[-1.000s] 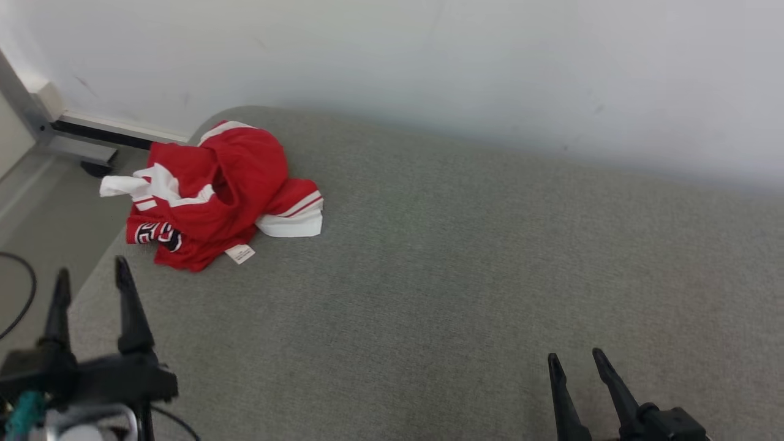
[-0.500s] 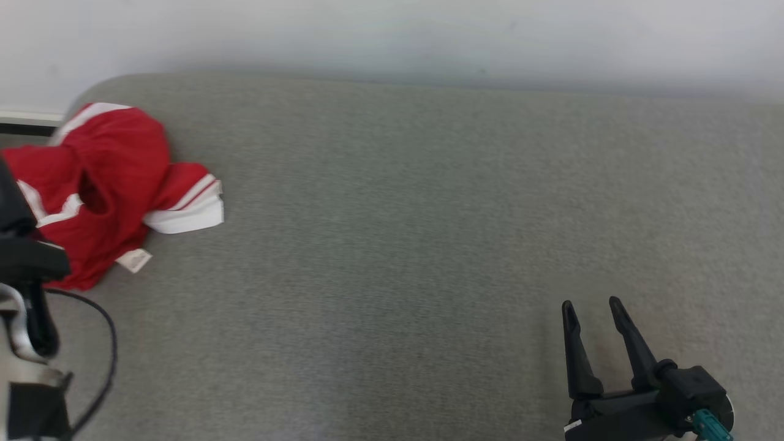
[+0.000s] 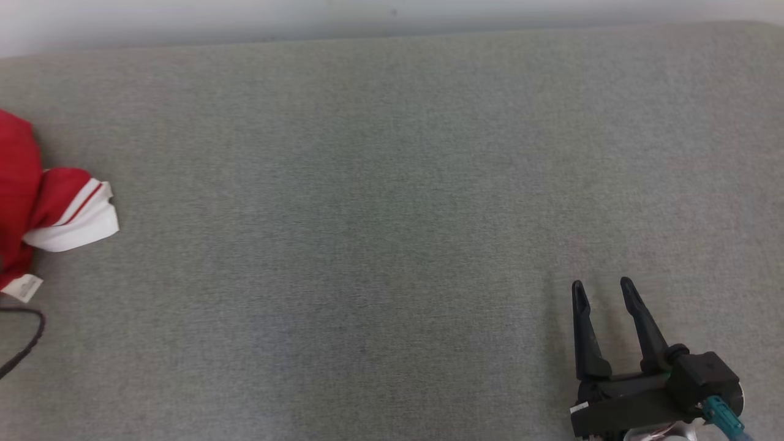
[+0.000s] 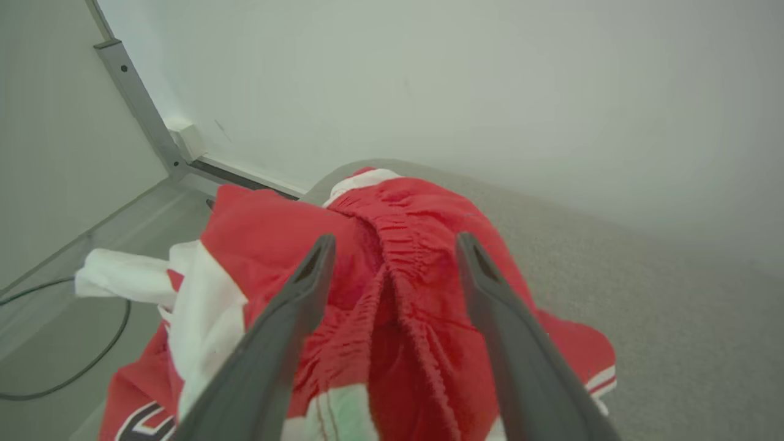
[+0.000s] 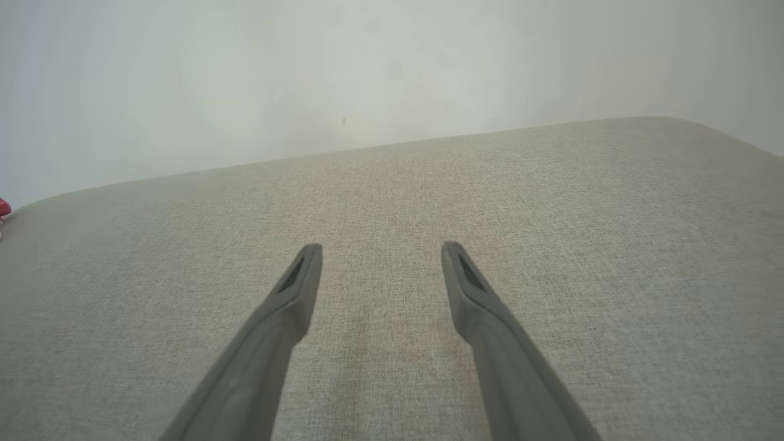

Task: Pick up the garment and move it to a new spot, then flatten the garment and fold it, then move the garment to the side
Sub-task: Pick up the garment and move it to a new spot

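The garment is a crumpled red piece with white stripes and trim, cut off by the left edge of the head view, on the grey fabric surface. In the left wrist view the garment bunches up close, its elastic waistband running between the fingers of my left gripper, which stands open just above it. My right gripper is open at the lower right of the head view, over bare fabric. The right wrist view has my right gripper with nothing between its fingers.
A pale wall runs behind the surface. In the left wrist view a grey metal frame stands at the wall, beside the surface's left end. A dark cable lies on the floor there. Another cable, my left arm's own, reaches the head view's left edge.
The head camera has swung to the right, so the garment has slid to the left edge and my left gripper has left the head view. Both grippers stay open.
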Robot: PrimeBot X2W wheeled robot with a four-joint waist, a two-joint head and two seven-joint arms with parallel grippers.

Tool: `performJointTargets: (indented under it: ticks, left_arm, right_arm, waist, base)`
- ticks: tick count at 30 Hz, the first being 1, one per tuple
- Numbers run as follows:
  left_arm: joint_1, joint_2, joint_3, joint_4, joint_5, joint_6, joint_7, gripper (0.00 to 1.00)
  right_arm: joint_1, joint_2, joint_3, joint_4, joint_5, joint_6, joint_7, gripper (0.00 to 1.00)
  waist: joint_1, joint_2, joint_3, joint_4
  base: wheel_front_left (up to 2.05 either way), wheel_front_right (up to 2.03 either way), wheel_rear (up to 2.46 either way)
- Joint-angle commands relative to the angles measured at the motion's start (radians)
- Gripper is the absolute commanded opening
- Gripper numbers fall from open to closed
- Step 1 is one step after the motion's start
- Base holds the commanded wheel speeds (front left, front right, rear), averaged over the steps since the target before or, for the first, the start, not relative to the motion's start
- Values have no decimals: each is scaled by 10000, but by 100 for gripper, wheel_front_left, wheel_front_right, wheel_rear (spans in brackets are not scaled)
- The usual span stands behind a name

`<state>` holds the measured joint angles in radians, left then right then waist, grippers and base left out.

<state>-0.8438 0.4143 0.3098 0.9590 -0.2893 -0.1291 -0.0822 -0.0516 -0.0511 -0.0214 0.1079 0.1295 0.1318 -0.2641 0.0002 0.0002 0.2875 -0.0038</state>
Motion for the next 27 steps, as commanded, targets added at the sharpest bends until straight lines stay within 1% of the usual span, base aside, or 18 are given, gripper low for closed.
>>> performJointTargets:
  ticks: [1, 3, 5, 11, 13, 15, 16, 17, 19, 21, 22, 25, 27]
  left_arm:
    - [-181, 151, -31, 270, 82, 92, 259, 100]
    - [-313, 344, -136, 796, 181, 252, 838, 100]
    - [-530, 511, -243, 1083, 266, 316, 1108, 100]
    - [-886, 702, -371, 2186, 265, 805, 2462, 100]
    - [-927, 713, -393, 2437, 258, 961, 2688, 100]
    - [-933, 657, -462, 2552, 284, 985, 2696, 100]
    - [-934, 625, -482, 2570, 288, 1011, 2609, 84]
    - [-933, 600, -479, 2540, 263, 1030, 2416, 0]
    - [-884, 552, -576, 2522, 358, 1084, 2083, 0]
    - [-916, 496, -417, 2524, 91, 1018, 1731, 0]
    - [-963, 504, -446, 2463, 165, 994, 1519, 0]
    - [-1382, 317, -306, 2125, -128, 724, 802, 0]
    - [-1594, 304, -406, 1878, -93, 582, 351, 0]
  right_arm:
    - [-87, 14, -1, -70, -62, -21, -7, 100]
    - [-85, 14, -41, -115, -69, -21, -7, 100]
    - [-109, 16, -49, -162, -93, -21, -7, 100]
    - [-108, 18, -157, -213, -197, -21, -7, 100]
    - [-96, 13, -202, -217, -238, -21, -7, 100]
    - [-101, 15, -242, -224, -265, -21, -7, 100]
    - [-96, 16, -264, -227, -283, -21, -7, 100]
    - [-88, 16, -272, -231, -308, -21, -7, 100]
    - [-73, 16, -294, -209, -360, -21, -7, 100]
    - [-43, 15, -303, -192, -390, -21, -7, 100]
    - [-22, 15, -310, -186, -390, -21, -7, 100]
    - [88, 15, -375, -182, -384, -21, -7, 100]
    - [141, 15, -370, -172, -408, -21, -7, 100]
  waist:
    - [-2, -2, 286, -312]
    - [-2, -2, 333, -369]
    - [-2, -2, 399, -419]
    - [-2, -2, 512, -475]
    - [-2, -2, 521, -481]
    - [-2, -2, 524, -466]
    - [-2, -2, 515, -448]
    - [-2, -2, 507, -430]
    - [-2, -2, 463, -385]
    - [-2, -2, 385, -335]
    - [-2, -2, 330, -303]
    - [-2, -2, 152, -161]
    - [-2, -2, 18, -64]
  base:
    - [0, 0, 0]
    - [0, 0, 0]
    - [0, 0, 0]
    - [0, 0, 0]
    - [0, 0, 0]
    - [0, 0, 0]
    - [0, 0, 0]
    - [0, 0, 0]
    - [0, 0, 0]
    - [0, 0, 0]
    - [0, 0, 0]
    - [0, 0, 0]
    - [0, 0, 0]
